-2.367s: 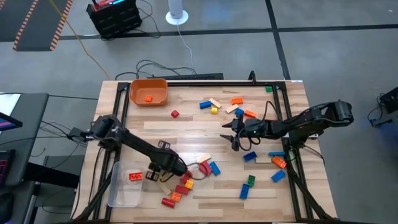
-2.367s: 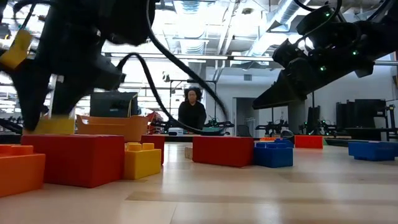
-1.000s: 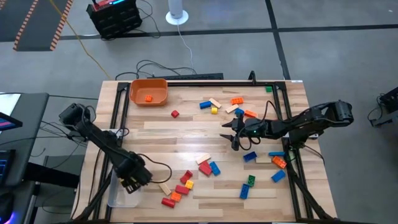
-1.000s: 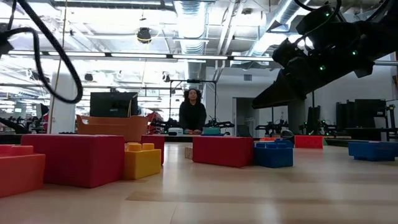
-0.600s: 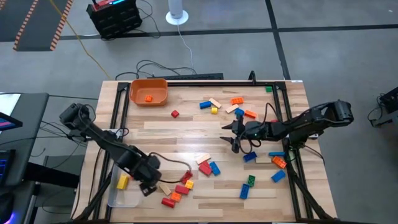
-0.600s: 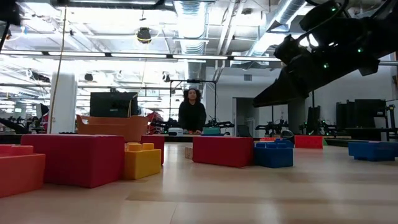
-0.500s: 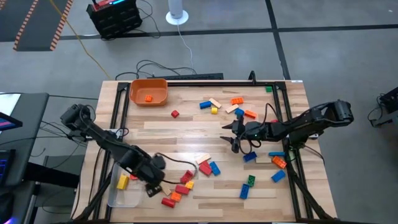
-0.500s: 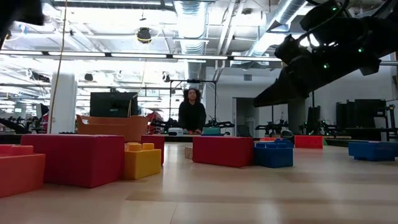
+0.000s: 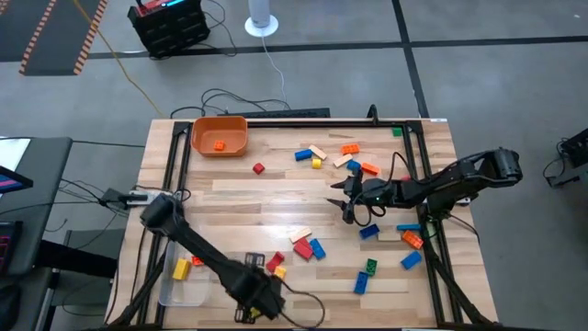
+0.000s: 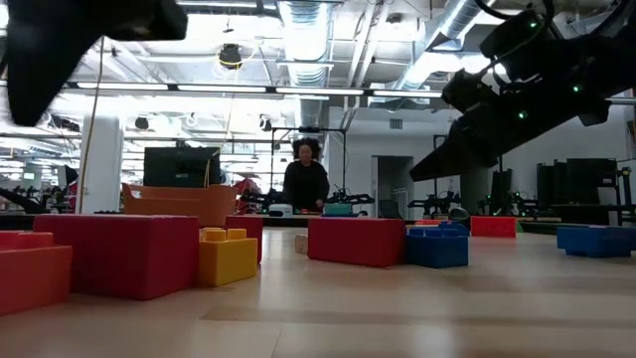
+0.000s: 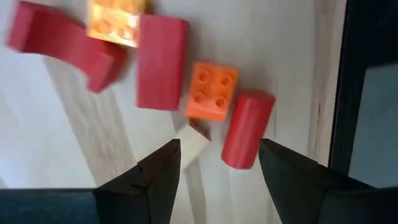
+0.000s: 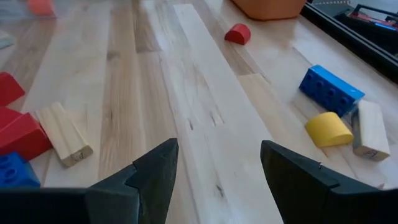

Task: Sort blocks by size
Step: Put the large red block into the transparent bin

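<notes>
**Two arms over a block-strewn wooden desk**

Nearest the front edge of the pale wooden desk: the left end effector, fingers spread and empty, poised above a small cluster of plastic toy blocks. Seen past its dark fingers in the wrist view: a red cylinder-shaped block, a square orange studded block touching it, a long red rectangular block and a tan wooden-looking bar. Just to the side, a clear plastic tub at the desk's left front corner, holding a yellow block.

Farther in, mid-desk: a red and blue pair of blocks beside a tan bar. Right of centre: the right end effector, jaws apart and holding nothing, raised above bare wood, with blue, green and orange blocks scattered near it.

Farther back: a small red half-round block, then a blue, tan and yellow group. At the far left corner: an orange bin with one orange block inside.

Beyond the desk, in the low view: a person standing in the room.
</notes>
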